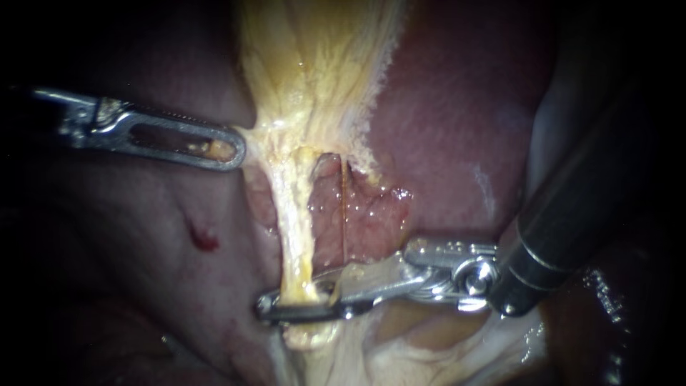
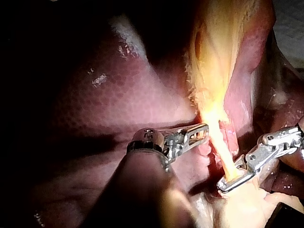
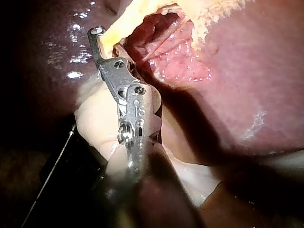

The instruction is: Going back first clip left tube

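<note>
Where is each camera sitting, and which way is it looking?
Endoscope: close to the tissue, facing the yellow tissue, tube and liver; left instrument enters from the left, right instrument from the right.
Left wrist: on the left arm, looking along its instrument toward the tube; the right instrument shows beyond.
Right wrist: on the right arm, looking along its instrument at the tube.
Shared: all three show the right instrument at the tube.

The liver [image 1: 464,107] is dark red-brown, faintly mottled; gallbladder [image 1: 314,64] and tube [image 1: 295,214] pale yellow, streaked; left instrument [image 1: 227,148] silver; right instrument [image 1: 286,304] silver, black-shafted.
</note>
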Tool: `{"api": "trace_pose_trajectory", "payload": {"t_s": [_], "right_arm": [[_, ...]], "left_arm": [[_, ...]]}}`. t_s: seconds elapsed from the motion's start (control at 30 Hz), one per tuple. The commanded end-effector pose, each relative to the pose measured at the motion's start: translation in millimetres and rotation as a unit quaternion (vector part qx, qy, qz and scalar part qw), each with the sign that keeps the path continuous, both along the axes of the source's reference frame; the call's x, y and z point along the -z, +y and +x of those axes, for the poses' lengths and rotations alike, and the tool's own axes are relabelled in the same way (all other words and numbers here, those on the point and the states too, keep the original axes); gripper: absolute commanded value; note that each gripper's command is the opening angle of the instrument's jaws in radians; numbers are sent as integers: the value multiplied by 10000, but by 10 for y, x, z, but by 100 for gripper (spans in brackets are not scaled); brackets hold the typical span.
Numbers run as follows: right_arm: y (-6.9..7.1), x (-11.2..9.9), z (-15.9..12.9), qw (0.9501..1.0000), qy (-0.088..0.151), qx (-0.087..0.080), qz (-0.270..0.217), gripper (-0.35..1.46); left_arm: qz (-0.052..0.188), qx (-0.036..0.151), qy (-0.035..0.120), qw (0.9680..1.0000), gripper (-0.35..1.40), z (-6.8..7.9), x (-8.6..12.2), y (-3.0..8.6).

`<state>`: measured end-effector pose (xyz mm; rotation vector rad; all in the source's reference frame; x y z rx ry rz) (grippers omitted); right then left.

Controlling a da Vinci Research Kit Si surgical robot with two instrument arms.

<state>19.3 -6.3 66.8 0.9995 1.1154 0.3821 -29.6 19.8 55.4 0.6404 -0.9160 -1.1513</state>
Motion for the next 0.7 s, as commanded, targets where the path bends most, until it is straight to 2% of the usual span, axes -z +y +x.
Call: {"api": "trace_pose_trajectory", "payload": {"t_s": [0.03,0.33,0.4,0.47,0.5,0.57,0.7], "right_arm": [[0,0,0,10000,2,1,4,-35],[0,-1,0,10000,-11,8,-2,-34],[-1,-3,1,9994,176,34,-311,0],[1,-4,4,9989,223,36,-417,24],[2,-6,6,9987,218,-26,-458,36],[3,-7,11,9981,178,-176,-560,44],[5,-10,15,9963,197,-275,-786,49]], "left_arm": [[-1,-1,0,10000,-35,0,0,0],[-11,11,11,10000,-35,0,-1,-1],[-11,11,11,10000,-35,0,-1,-1],[-11,11,11,10000,-35,0,-1,-1],[-11,11,11,10000,-35,0,-1,-1],[-5,0,2,10000,-35,0,-1,-1],[-5,-1,2,10000,-35,0,-1,-1]]}}
